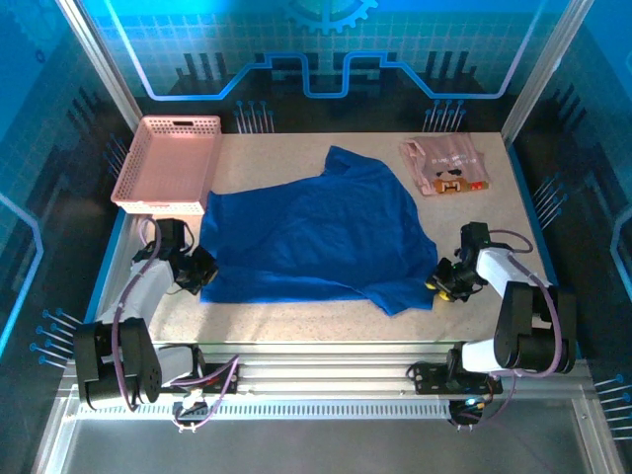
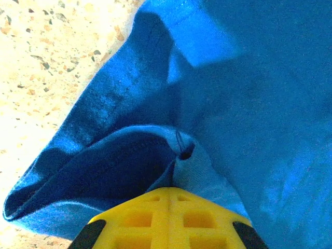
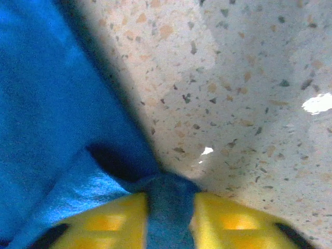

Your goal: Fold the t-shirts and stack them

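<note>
Tightly, shirt [image 1: 316, 232] in left gripper [image 1: 201, 271], right gripper [image 3: 171, 203] still closing

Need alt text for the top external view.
A royal-blue t-shirt lies spread and rumpled across the middle of a speckled table, the left hand at its near-left corner and the right hand at its near-right corner. A small folded pale pink t-shirt lies at the far right; a pink lattice basket sits far left.

A blue shirt [image 1: 316, 232], pale pink shirt [image 1: 444, 168], speckled table [image 1: 479, 222].
</note>
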Tool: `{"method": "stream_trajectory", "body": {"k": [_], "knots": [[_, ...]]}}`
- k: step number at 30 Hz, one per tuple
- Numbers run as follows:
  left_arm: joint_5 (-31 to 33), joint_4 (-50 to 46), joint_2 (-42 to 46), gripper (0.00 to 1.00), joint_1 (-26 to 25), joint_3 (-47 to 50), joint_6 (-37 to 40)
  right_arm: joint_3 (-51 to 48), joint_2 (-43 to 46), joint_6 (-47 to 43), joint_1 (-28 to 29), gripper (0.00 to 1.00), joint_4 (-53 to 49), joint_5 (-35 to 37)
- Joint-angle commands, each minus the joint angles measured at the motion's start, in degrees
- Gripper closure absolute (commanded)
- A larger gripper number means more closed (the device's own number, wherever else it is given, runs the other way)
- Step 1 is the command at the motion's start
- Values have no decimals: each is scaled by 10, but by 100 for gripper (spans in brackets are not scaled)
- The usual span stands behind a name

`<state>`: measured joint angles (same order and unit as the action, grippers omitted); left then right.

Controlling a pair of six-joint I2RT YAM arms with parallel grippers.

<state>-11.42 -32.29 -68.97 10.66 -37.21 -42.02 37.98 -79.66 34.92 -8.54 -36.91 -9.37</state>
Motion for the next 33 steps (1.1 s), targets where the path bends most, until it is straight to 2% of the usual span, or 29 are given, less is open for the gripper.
{"method": "stream_trajectory", "body": {"k": [1,2,3,8,12,25,33], "knots": [[-15,-7,13,99,-2,7,-4,20,5,14,5,92,7,2],[-17,-8,16,100,-2,7,-4,24,16,18,7,99,6,0],[-19,-10,21,100,-2,5,-4,26,32,23,9,100,6,0],[-32,-24,52,100,-2,-4,-7,58,100,33,26,100,-17,8],[-33,-41,87,99,-2,-13,-10,96,116,37,42,100,-36,7],[-14,-60,104,99,0,-20,0,226,86,23,138,100,-67,88],[6,-61,100,99,4,-29,11,297,22,-12,188,100,-81,146]]}}
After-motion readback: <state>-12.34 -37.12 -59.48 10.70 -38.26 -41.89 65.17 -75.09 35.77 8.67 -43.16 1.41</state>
